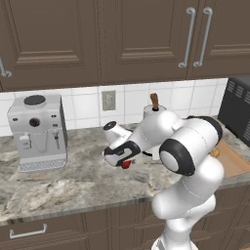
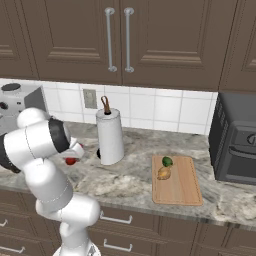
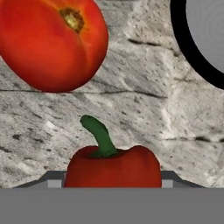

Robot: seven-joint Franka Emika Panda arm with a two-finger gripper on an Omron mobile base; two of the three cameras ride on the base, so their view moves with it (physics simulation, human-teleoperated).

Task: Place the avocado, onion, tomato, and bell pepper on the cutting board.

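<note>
Bell pepper (image 3: 113,168) sits between the hand's (image 3: 113,180) fingers, grasped, on the table (image 3: 144,109) left of the paper towel roll (image 2: 110,135). Tomato (image 3: 52,41) just beside it. Avocado (image 2: 167,161), onion (image 2: 164,173) lie on cutting board (image 2: 182,187).

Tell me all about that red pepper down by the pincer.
The bell pepper is glossy red with a curved green stem, lying on its side on the grey marbled counter. It sits between the pincer's two dark tips, which flank its sides; whether they press it I cannot tell. A red tomato lies just beyond, apart from it.
</note>
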